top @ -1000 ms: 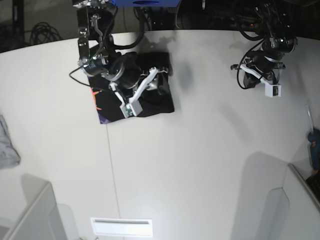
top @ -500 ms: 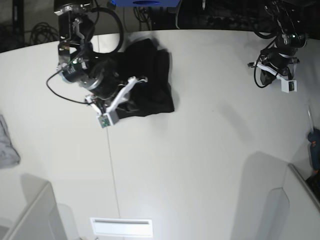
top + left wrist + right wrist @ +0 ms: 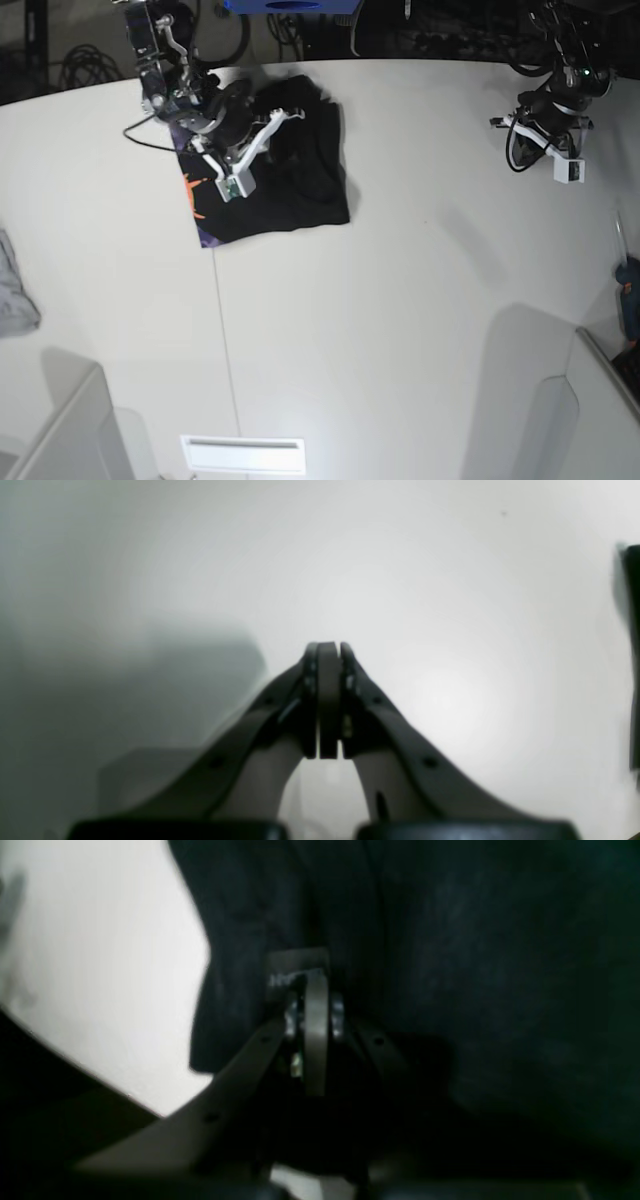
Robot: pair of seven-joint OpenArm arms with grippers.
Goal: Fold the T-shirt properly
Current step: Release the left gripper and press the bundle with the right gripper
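Note:
The black T-shirt (image 3: 310, 180) lies folded at the back left of the white table (image 3: 400, 300). Its purple and orange print (image 3: 197, 195) shows along the left edge. My right gripper (image 3: 293, 117) is over the shirt's rear part, where the cloth is bunched up. In the right wrist view this gripper (image 3: 312, 982) is shut, its tips in the air above the dark T-shirt (image 3: 500, 990). My left gripper (image 3: 500, 121) hangs at the back right, far from the shirt. The left wrist view shows it (image 3: 328, 647) shut on nothing above bare table.
A small grey cloth (image 3: 12, 285) lies at the left edge. White box shapes stand at the front left (image 3: 70, 430) and front right (image 3: 600, 420). A slotted white plate (image 3: 243, 452) lies at the front edge. Cables and dark gear sit behind the table.
The right gripper has closed and its arm swung left, then back toward the rear. The shirt's rear edge is now bunched up. The left arm has drawn back to the right.

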